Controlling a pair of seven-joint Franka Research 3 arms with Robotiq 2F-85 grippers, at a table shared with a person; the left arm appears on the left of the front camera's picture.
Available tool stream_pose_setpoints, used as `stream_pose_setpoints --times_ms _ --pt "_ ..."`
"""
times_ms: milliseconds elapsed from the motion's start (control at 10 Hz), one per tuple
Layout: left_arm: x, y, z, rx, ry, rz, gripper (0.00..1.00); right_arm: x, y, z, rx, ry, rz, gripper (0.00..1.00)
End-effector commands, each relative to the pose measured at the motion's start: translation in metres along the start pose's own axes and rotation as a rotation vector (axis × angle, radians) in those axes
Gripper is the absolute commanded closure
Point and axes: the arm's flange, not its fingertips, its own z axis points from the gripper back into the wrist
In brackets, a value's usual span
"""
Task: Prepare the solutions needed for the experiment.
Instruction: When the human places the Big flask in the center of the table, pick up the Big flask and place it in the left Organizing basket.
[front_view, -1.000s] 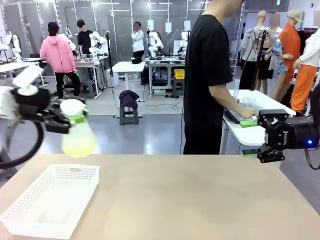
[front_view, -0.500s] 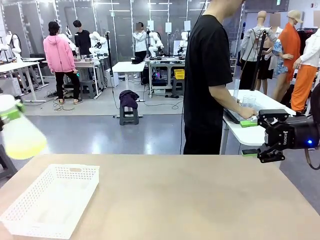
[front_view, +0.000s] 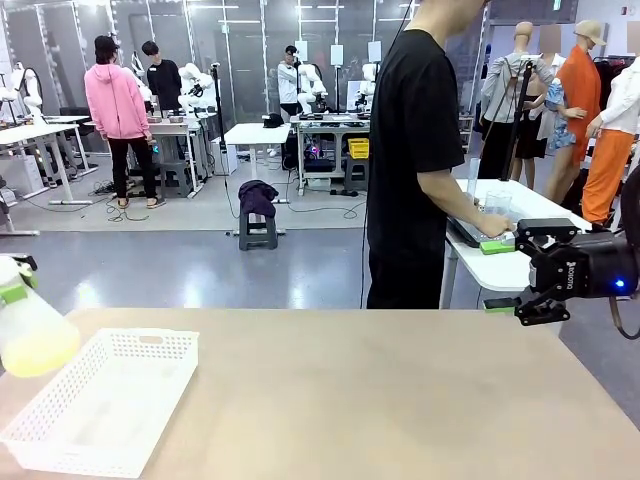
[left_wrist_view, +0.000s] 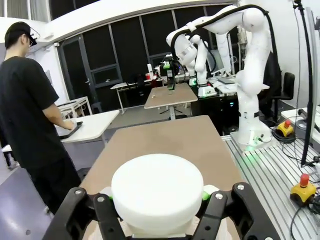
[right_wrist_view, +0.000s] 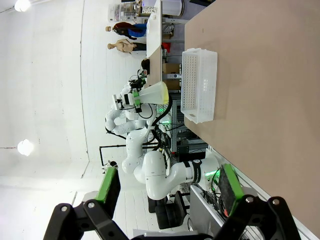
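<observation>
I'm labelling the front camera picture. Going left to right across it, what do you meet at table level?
Flask of yellow-green liquid, held off the table's left edge → white basket → person in black at the far side → right gripper.

This is a robotics lab in a large hall. Beyond the wooden table (front_view: 380, 400), rows of white workbenches (front_view: 255, 133) carry more white robot arms (front_view: 312, 85), with people standing at them. Cables lie across the grey floor (front_view: 200, 265). The left wrist view shows an aluminium rail base (left_wrist_view: 280, 175) with red emergency-stop buttons (left_wrist_view: 303, 181) beside an arm's pedestal.
</observation>
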Motion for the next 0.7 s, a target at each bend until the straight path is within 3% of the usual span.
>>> stream_pose_setpoints --times_ms 0,600 --pt "-0.015 0.013 -0.002 -0.036 -0.001 -0.01 1.0 0.0 0.002 0.001 0.001 0.003 0.005 0.0" --pt "-0.074 0.019 -0.022 -0.068 0.032 0.026 1.0 0.0 0.002 0.001 0.001 0.003 0.005 0.0"
